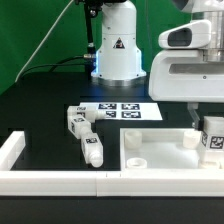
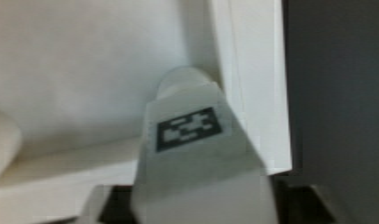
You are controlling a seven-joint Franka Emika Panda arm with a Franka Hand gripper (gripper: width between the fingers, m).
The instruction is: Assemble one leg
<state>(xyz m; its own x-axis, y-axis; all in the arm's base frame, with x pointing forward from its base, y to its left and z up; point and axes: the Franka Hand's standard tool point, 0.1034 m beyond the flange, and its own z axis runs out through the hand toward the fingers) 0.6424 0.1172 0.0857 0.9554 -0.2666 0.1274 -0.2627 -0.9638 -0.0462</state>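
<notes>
The gripper [image 1: 206, 122] jaws pinch one leg [image 1: 213, 142] at the panel [image 1: 150, 152] corner; I judge that fastening it remains.

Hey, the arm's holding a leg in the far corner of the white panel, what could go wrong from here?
1. The leg in the gripper stands in the corner socket, very close to the panel's outer edge. Tilted slightly off, it may slip out of the socket.
2. The wrist view shows the leg's end in the corner socket, so it is aligned. Pressing down could jam the leg or shove the panel.
</notes>
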